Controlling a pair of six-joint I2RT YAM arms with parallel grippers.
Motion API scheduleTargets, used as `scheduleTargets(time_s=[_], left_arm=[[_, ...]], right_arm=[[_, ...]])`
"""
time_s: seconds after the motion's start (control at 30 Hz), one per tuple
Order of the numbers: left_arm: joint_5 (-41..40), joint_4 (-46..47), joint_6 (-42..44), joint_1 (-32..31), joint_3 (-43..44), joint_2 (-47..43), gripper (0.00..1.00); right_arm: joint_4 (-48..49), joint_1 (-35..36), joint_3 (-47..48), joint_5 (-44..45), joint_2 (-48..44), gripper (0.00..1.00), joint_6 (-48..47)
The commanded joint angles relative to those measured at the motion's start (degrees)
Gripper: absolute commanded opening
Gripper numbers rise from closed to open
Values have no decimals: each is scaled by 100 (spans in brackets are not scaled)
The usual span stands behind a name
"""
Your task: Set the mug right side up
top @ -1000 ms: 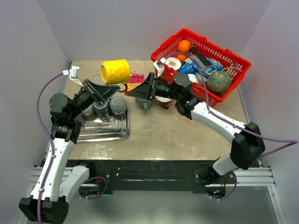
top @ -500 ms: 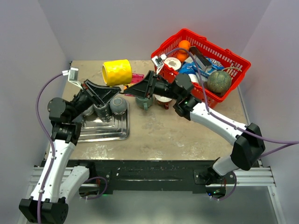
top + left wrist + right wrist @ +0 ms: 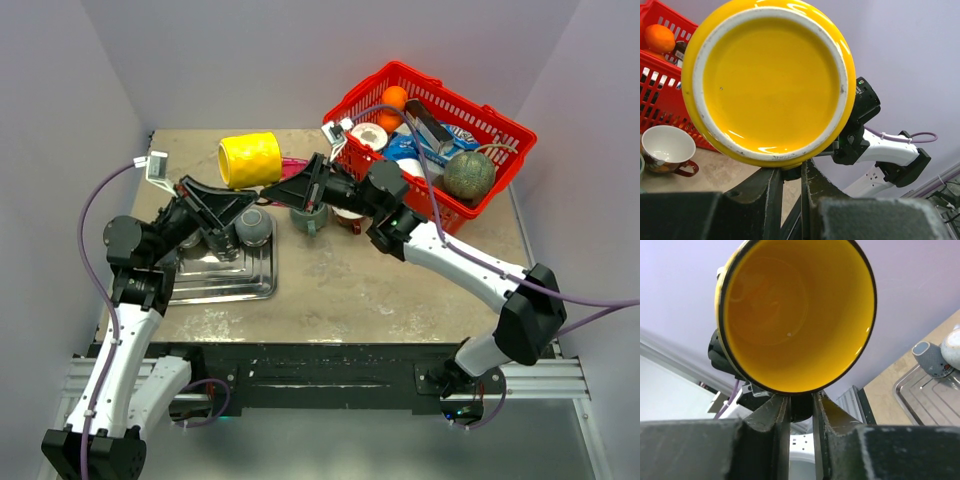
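The yellow mug (image 3: 249,160) hangs on its side above the back left of the table, its mouth facing right. Its white-ringed base (image 3: 770,80) fills the left wrist view and its yellow inside (image 3: 795,315) fills the right wrist view. My left gripper (image 3: 255,193) (image 3: 790,172) reaches in from the left and is shut on the dark handle under the mug. From the right comes my right gripper (image 3: 268,192) (image 3: 801,407), with its jaws pressed on the same handle at the rim end.
A metal tray (image 3: 225,280) with grey round objects (image 3: 252,228) lies below the left gripper. A green cup (image 3: 308,218) and a white cup with a red handle (image 3: 667,147) stand mid-table. The red basket (image 3: 500,120) of fruit and packets stands at the back right.
My right gripper has gone from wide open to shut on the mug's handle. The right arm has shifted slightly left and up.
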Motion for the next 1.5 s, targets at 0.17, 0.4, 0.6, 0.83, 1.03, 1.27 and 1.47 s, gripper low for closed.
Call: scheduleTargets(time_s=[0.17,0.4,0.6,0.83,1.03,1.27,1.47], left_arm=[[-55,-138,372,-64,-12,-114,12],[-380,-1000,1040,-64,111,-167,93],[-556,-2029,1777,-55,252,-17,99],[-1047,-3197,2438,-55,454,194,99],[-1900,-3663,2763,-55,515,290,99],[-2594,-3708,2887,-55,524,449,99],[-2963,-3682,2852,-55,454,510,99]], right_arm=[[149,115,158,285,-199,0,-135],[-1002,106,149,1050,-656,0,-942],[-3155,89,490,2742,-1254,0,-2208],[-6029,-61,370,4895,-1710,0,-2816],[-7393,-227,-351,6297,-1983,0,-2860],[-7420,-456,-862,6579,-1809,0,-2817],[-7016,-483,-1135,6684,-1395,0,-2781]])
